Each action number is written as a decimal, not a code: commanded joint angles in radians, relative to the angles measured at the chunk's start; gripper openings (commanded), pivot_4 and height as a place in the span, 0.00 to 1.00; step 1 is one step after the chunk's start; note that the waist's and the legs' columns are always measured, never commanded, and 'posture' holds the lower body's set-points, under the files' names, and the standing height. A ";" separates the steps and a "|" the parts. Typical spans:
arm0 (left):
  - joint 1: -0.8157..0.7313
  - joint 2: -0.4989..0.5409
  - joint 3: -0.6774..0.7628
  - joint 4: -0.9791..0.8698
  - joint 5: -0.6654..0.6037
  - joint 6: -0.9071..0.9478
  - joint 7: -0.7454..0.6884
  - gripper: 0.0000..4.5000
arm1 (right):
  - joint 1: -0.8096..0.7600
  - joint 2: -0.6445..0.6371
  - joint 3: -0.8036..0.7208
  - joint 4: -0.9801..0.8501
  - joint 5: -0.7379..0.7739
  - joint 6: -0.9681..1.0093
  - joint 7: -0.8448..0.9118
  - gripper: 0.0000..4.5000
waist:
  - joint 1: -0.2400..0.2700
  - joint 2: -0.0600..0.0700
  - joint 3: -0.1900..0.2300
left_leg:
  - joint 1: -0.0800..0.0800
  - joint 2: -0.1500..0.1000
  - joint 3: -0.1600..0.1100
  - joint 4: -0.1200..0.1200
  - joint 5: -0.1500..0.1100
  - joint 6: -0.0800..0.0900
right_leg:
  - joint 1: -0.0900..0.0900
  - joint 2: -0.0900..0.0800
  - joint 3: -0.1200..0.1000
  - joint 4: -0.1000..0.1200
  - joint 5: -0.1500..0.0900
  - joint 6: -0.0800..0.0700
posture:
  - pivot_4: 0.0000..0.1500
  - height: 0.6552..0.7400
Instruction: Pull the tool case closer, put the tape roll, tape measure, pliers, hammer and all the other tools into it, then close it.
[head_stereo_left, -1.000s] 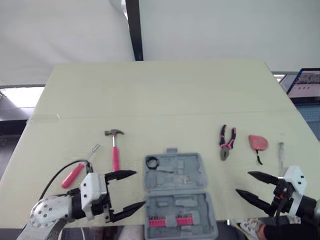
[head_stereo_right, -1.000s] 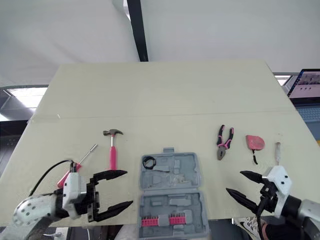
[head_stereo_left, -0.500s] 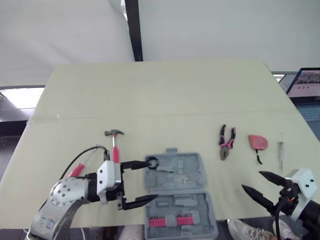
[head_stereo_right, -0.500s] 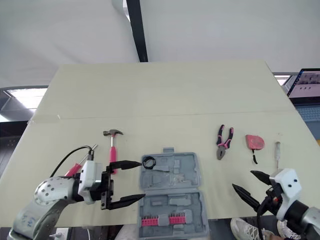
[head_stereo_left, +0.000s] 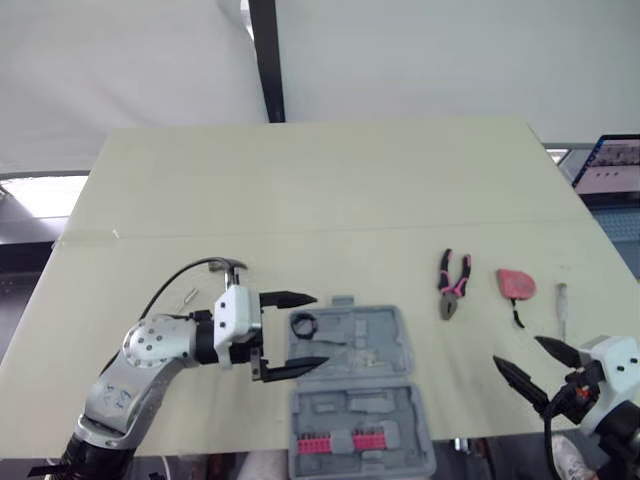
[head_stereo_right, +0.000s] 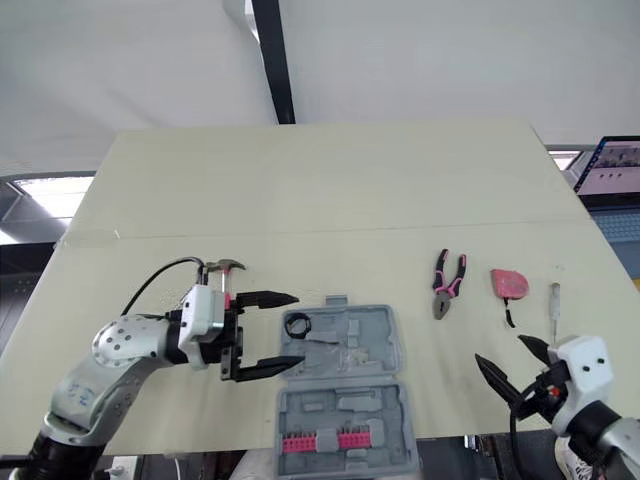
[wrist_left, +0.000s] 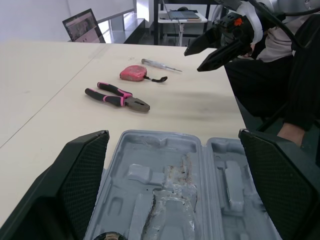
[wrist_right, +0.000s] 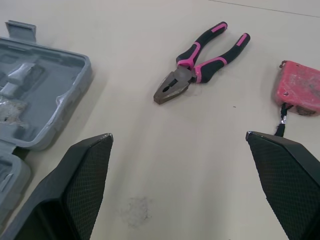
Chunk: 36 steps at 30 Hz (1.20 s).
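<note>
The grey tool case (head_stereo_left: 380, 345) lies open near the table's front edge, with a row of pink bits (head_stereo_left: 345, 440) in its near half. A black tape roll (head_stereo_left: 303, 323) sits in its far-left pocket. My left gripper (head_stereo_left: 320, 330) is open at the case's left side, its fingers reaching over that edge on either side of the roll. It hides most of the hammer (head_stereo_left: 230, 267). Right of the case lie pink-handled pliers (head_stereo_left: 453, 283), a red tape measure (head_stereo_left: 517, 285) and a small screwdriver (head_stereo_left: 562, 305). My right gripper (head_stereo_left: 518, 352) is open at the front right, holding nothing.
Another screwdriver's metal tip (head_stereo_left: 190, 296) pokes out left of my left arm. A laptop (head_stereo_left: 610, 165) stands beyond the table's right edge. A person's dark clothing (wrist_left: 280, 75) shows behind my right gripper in the left wrist view. The table's far half (head_stereo_left: 320, 180) is bare.
My left gripper has swung forward and right from the front edge to the case's left side, now covering the hammer's handle. My right gripper has drawn back towards the front right corner.
</note>
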<state>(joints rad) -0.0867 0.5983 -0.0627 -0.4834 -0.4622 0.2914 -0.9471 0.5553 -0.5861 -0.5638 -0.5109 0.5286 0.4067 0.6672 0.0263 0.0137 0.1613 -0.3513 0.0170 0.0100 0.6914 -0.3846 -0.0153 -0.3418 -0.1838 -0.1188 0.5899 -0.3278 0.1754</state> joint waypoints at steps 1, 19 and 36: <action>-0.023 -0.010 -0.012 0.007 0.007 -0.016 0.007 0.99 | -0.030 0.001 -0.018 -0.008 0.019 0.086 -0.070 1.00 | 0.000 0.000 0.000 | 0.000 0.000 0.000 0.000 0.000 0.000 | 0.000 0.000 0.000 0.000 0.000 0.000 | 1.00 1.00; -0.016 -0.007 -0.027 -0.002 0.012 -0.014 0.014 0.99 | -0.432 -0.010 0.095 0.221 -0.093 0.329 -0.340 1.00 | -0.002 0.002 0.001 | -0.001 0.000 0.000 -0.001 0.000 0.000 | -0.002 0.000 0.000 0.000 0.000 0.000 | 1.00 1.00; 0.083 0.020 0.003 -0.089 0.032 -0.011 0.089 0.99 | -0.730 -0.002 0.232 0.656 -0.266 0.207 -0.363 1.00 | -0.005 0.002 0.001 | -0.001 0.000 0.001 -0.001 0.000 0.000 | -0.002 0.000 0.000 0.000 0.000 0.000 | 1.00 1.00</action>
<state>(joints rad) -0.0111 0.6117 -0.0775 -0.5297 -0.4295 0.2930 -0.8651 -0.1725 -0.5829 -0.3216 0.1419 0.2765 0.6296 0.3178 0.0213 0.0160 0.1623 -0.3526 0.0170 0.0106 0.6907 -0.3843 -0.0158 -0.3440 -0.1838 -0.1190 0.5902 -0.3277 0.1755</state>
